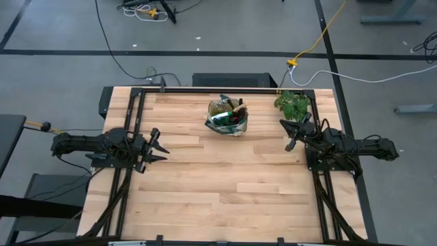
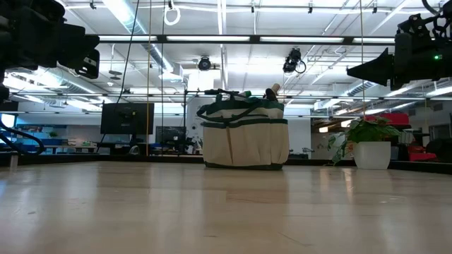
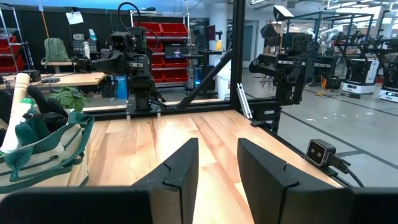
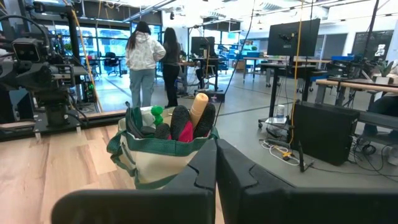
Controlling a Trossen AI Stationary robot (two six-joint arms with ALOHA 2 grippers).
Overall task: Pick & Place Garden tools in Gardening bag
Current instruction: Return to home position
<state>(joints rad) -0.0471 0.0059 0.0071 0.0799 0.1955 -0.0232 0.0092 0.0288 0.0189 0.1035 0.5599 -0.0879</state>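
Two arms sit at opposite sides of the table (image 1: 225, 184), both raised off the wood in the low view

Left gripper (image 1: 161, 145): at the left side, pointing inward. Its wrist view shows the fingers (image 3: 180, 168) parted by a modest gap, nothing between them

Right gripper (image 1: 287, 134): at the right side, just beside the leafy plant (image 1: 292, 104). Wrist view shows the fingers (image 4: 199, 168) closed almost together, only a thin slit left, gripping nothing

Gardening bag (image 2: 245, 144): upright at the far middle of the table, between the two arms and well apart from each. Contents poke above the green rim: a pale wooden handle (image 4: 199, 109), dark handles beside it, something red (image 4: 186, 132) lower down, and a bright green piece (image 4: 157, 113). Cannot tell each tool apart

Beyond the table, two people (image 4: 144, 62) stand with backs turned
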